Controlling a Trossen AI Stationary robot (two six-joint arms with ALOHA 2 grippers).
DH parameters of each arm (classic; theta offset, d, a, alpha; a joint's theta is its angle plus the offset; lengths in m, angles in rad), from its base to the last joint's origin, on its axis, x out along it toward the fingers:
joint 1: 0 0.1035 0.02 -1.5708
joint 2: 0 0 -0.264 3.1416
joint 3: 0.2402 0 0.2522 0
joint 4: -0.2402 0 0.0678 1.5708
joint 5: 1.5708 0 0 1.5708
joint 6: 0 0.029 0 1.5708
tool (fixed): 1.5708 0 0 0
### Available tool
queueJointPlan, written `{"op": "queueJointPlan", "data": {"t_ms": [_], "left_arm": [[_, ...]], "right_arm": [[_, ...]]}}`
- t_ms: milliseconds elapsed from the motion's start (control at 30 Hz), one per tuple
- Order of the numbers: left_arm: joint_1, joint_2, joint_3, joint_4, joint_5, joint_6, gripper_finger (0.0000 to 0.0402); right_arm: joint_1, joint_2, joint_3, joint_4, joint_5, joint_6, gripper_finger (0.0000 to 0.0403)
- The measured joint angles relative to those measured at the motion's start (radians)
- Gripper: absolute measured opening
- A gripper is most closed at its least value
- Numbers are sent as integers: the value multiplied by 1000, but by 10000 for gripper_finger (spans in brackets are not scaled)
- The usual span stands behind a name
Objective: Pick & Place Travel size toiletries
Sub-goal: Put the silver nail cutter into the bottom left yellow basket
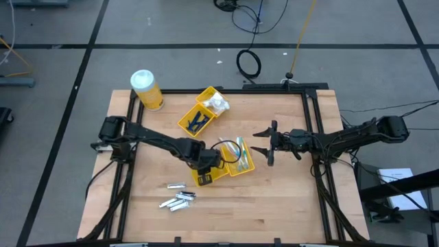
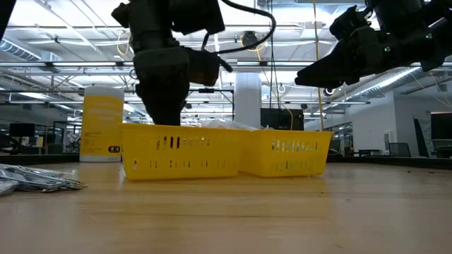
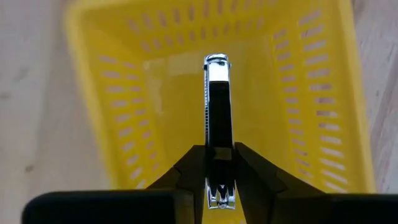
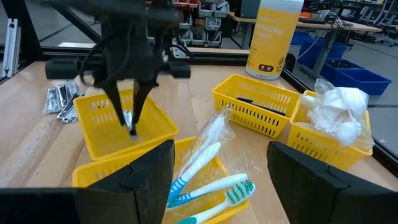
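Table (image 1: 274,206) is light wood planking, smooth matt finish; trays (image 4: 124,121) are glossy yellow slotted plastic. Nail clipper between the left gripper's (image 3: 219,180) matt black fingers looks like shiny silver metal with a dark face, same bright foil-like sheen on the loose nail clippers on the wood. Toothbrushes (image 4: 205,180) are smooth white-blue plastic in crinkly clear wrap, packets (image 4: 336,112) white crinkly film.
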Motion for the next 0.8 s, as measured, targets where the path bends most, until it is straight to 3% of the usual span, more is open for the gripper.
{"op": "queueJointPlan", "data": {"t_ms": [367, 567, 700, 800], "left_arm": [[8, 14, 4, 24, 12, -43, 81], [25, 6, 5, 23, 72, -66, 82], [40, -51, 25, -124, 172, -120, 81], [15, -140, 26, -210, 97, -192, 76]], "right_arm": [[0, 0, 0, 0, 0, -1, 242], [0, 0, 0, -1, 0, 0, 242], [0, 0, 0, -5, 0, 1, 242], [0, 0, 0, -7, 0, 0, 242]]}}
